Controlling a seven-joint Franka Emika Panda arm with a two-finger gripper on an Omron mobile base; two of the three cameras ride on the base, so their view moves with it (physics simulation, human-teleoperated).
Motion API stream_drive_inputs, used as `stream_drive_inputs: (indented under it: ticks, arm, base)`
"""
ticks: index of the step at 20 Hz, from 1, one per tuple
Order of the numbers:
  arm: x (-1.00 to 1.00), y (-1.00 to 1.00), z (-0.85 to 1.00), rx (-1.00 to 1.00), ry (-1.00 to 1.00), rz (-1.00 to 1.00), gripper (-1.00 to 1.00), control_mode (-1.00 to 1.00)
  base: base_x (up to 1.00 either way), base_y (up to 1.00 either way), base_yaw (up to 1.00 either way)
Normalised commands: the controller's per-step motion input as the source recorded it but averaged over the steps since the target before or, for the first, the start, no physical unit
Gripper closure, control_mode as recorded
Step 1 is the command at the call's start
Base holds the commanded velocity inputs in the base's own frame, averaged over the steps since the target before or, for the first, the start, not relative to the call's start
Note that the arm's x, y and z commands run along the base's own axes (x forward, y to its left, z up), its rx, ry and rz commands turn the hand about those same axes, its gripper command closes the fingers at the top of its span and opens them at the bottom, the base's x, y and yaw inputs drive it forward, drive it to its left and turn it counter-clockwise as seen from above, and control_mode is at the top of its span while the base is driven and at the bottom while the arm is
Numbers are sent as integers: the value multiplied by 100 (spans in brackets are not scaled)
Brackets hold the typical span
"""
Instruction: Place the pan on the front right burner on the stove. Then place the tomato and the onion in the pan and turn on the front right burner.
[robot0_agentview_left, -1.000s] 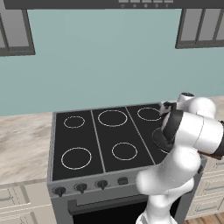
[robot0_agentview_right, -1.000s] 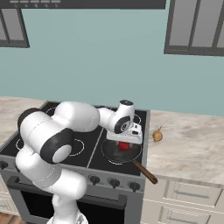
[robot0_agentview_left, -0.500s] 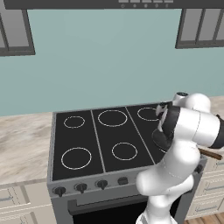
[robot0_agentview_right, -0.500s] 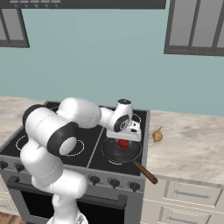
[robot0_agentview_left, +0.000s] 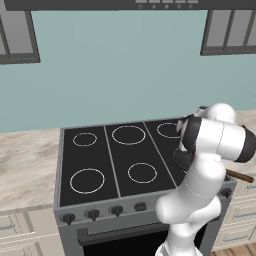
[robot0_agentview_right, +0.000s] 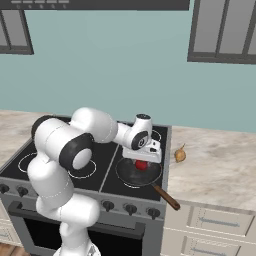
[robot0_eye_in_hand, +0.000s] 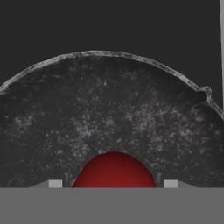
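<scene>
The grey metal stove with a flat black glass top (robot0_agentview_right: 75, 150) carries the shallow dark grey frying pan (robot0_agentview_right: 131, 173) near its right front. The tan-brown onion (robot0_agentview_right: 180, 155) lies on the beige marbled stone counter (robot0_agentview_right: 220, 170), right of the stove.

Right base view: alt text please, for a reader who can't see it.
The white arm holds its gripper with a red tomato just above a dark pan on the stove. A tan onion sits on the counter to the right.
</scene>
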Motion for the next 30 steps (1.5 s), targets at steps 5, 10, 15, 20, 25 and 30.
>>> stream_drive_inputs:
  ticks: [5,10,15,20,25,30]
  arm:
    - [0,0,-13,0,3,-3,100,-100]
    - [0,0,-1,0,1,-2,-100,-100]
    - [0,0,2,0,0,0,-100,-100]
    - [0,0,34,0,0,-1,-100,-100]
    - [0,0,67,0,-4,-2,-100,-100]
    - [3,-17,32,0,-1,-9,-100,-100]
  base:
    - [0,0,0]
    - [0,0,0]
    - [0,0,0]
    - [0,0,0]
    - [0,0,0]
    - [0,0,0]
